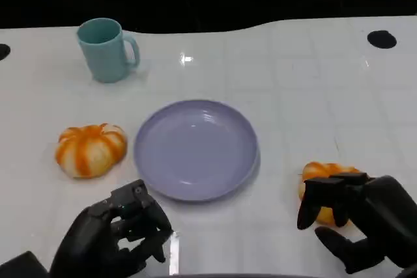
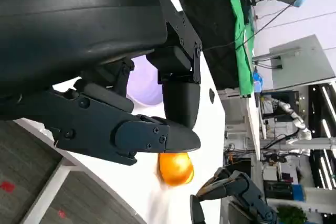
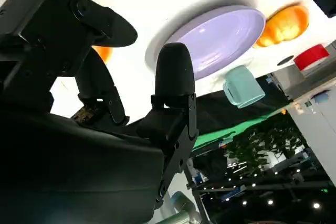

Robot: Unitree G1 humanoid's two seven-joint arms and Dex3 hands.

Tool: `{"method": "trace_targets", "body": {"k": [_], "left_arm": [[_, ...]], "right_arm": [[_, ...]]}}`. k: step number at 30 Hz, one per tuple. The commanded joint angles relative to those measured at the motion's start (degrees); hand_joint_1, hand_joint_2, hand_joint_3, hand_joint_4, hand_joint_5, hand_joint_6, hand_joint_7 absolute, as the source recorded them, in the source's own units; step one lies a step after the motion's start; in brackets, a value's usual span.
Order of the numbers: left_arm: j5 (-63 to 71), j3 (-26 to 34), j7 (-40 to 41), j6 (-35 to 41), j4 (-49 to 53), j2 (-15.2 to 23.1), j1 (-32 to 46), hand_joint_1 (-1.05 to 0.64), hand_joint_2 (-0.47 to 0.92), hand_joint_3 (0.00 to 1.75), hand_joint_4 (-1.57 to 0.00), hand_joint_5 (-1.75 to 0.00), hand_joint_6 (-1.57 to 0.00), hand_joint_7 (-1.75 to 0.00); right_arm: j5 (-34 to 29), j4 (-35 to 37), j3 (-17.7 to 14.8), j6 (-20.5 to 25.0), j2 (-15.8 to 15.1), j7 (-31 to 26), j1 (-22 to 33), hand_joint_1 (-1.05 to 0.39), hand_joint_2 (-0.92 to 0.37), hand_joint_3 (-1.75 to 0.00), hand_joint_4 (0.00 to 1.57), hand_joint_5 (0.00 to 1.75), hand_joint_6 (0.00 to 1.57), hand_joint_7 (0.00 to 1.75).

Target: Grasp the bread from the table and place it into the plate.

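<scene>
Your right robot hand [image 1: 355, 216] curls open over the bread [image 1: 319, 180] w/o gripping; left robot hand [image 1: 117, 236] empty, fingers nearly closed, near plate [image 1: 150, 161].

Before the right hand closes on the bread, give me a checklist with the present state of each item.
1. Right hand at the bread: ok. Its fingers arch over the near bread on the table's right side.
2. Firm hold on that bread: cannot tell. The fingers hide the contact.
3. Plate free to receive: ok. Nothing lies in it.
4. Path from bread to plate: ok. Only bare table lies between them.
5. Left hand out of the way: ok. It sits at the near edge, holding nothing, short of the plate.
6. Other things clear: ok. The second bread and the cup stand apart from the plate.
</scene>
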Motion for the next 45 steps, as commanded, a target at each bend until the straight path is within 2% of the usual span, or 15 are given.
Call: {"method": "trace_targets", "body": {"k": [1,3,5,10,11,13,14,15,17,24,31,35,45], "left_arm": [[-0.32,0.64,-0.15,-0.72,0.58,0.75,-0.36,-0.53,0.92,0.31,-0.66,-1.75,-0.59,-1.52],[-0.59,0.65,-0.21,-0.43,0.56,0.71,-0.4,-0.54,0.92,0.31,-0.67,-1.75,-0.6,-1.52],[-0.54,0.65,-0.07,-0.26,0.51,0.7,-0.38,-0.54,0.92,0.31,-0.67,-1.75,-0.6,-1.52],[-0.7,0.63,-0.35,-0.34,0.87,0.75,-0.63,-0.54,0.92,0.31,-0.66,-1.75,-0.59,-1.52],[-0.68,0.64,-0.3,-0.3,0.85,0.75,-0.63,-0.54,0.92,0.31,-0.66,-1.75,-0.59,-1.52],[-0.7,0.66,-0.33,-0.35,0.89,0.78,-0.64,-0.54,0.92,0.31,-0.66,-1.75,-0.59,-1.52],[-0.71,0.66,-0.35,-0.36,0.85,0.81,-0.61,-0.54,0.92,0.31,-0.66,-1.75,-0.59,-1.52],[-0.68,0.66,-0.31,-0.34,0.82,0.81,-0.6,-0.54,0.92,0.31,-0.66,-1.75,-0.59,-1.52],[-0.75,0.7,-0.29,-0.24,0.69,0.82,-0.52,-0.54,0.92,0.31,-0.66,-1.75,-0.59,-1.52],[-0.82,0.74,-0.33,-0.46,0.73,0.92,-0.5,-0.54,0.92,0.31,-0.66,-1.75,-0.59,-1.52],[-0.6,0.66,-0.2,-0.28,0.73,0.97,-0.55,-0.55,0.92,0.31,-0.66,-1.75,-0.59,-1.52],[-0.45,0.65,0.02,-0.12,0.75,0.91,-0.53,-0.56,0.92,0.3,-0.66,-1.75,-0.59,-1.52],[-0.29,0.64,-0.12,-0.51,1.17,0.81,-0.82,-0.56,0.92,0.3,-0.65,-1.75,-0.59,-1.51]], "right_arm": [[0.48,-0.67,-0.1,0.51,-0.26,0.27,0.12,0.02,-0.17,-1.24,0.85,1.64,0.77,1.29],[0.66,-1.43,-0.22,1.08,-0.26,0.75,0.3,0.02,-0.16,-1.24,0.83,1.62,0.75,1.26],[-0.54,-3.81,-0.53,3.53,-0.16,1.38,0.92,0.01,-0.16,-1.21,0.79,1.6,0.73,1.2],[-5.28,-11.83,-0.82,12.7,-0.55,5.15,2.64,-0.12,-0.18,-1.14,0.68,1.51,0.67,0.99],[-5.77,-13.36,-0.82,14.27,-0.79,6.46,2.91,-0.18,-0.3,-0.93,0.61,1.35,0.64,0.85],[-8.57,-16.63,-0.9,17.28,-1.46,8.43,3.39,-0.23,-0.47,-0.63,0.57,1.16,0.63,0.64],[-9.98,-17.87,-0.86,18.55,-1.62,9.11,3.59,-0.29,-0.6,-0.38,0.53,0.96,0.62,0.45],[-11.36,-19.16,-0.81,19.9,-1.73,9.93,3.81,-0.32,-0.68,-0.23,0.53,0.83,0.64,0.33],[-14.32,-21.91,-0.66,22.53,-2.09,12.08,4.29,-0.39,-0.77,-0.08,0.45,0.63,0.6,0.16],[-24.75,-29.14,0.1,30.12,-2.45,19.94,5.39,-0.58,-0.84,-0.02,0.24,0.43,0.44,0.01],[-28.23,-31.39,0.76,33.26,-1.81,23.62,5.99,-0.65,-0.84,0.0,0.13,0.37,0.32,0.0],[-29.21,-29.98,1.55,34.05,-1.91,24.43,5.17,-0.66,-0.83,0.0,0.13,0.39,0.3,0.0],[-30.81,-20.92,4.12,35.43,-2.22,22.94,0.74,-0.65,-0.84,0.0,0.13,0.4,0.28,0.0]]}}
